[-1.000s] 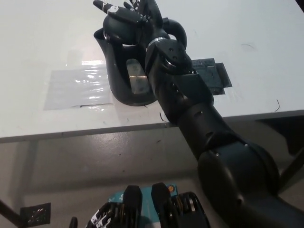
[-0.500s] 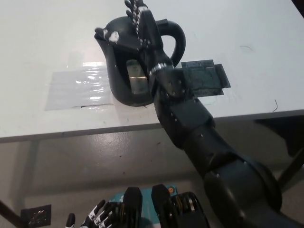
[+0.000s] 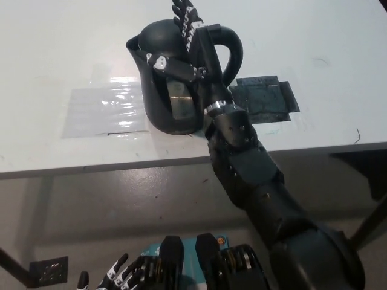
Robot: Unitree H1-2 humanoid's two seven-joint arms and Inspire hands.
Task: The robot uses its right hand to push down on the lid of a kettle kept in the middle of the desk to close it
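Observation:
A black kettle (image 3: 166, 90) stands upright in the middle of the white desk (image 3: 54, 48), spout to the left and handle (image 3: 233, 45) to the right. Its domed lid (image 3: 158, 33) lies down flat on the body. My black right hand (image 3: 192, 42) is open and stretched straight across the top of the kettle on the handle side, fingertips (image 3: 183, 11) pointing away and the thumb reaching over the kettle's front. Only the spread fingertips of my white left hand (image 3: 109, 277) show, resting at the bottom left.
A clear plastic sheet (image 3: 103, 112) lies taped left of the kettle. A dark rectangular patch (image 3: 264, 99) sits to its right. The desk's front edge (image 3: 121, 164) runs across the middle, with grey floor below and a small dark square (image 3: 46, 272) on it.
The lid, already down under my right hand a second ago, has stayed down on the kettle. The hand has straightened and slid toward the handle. More left fingertips show.

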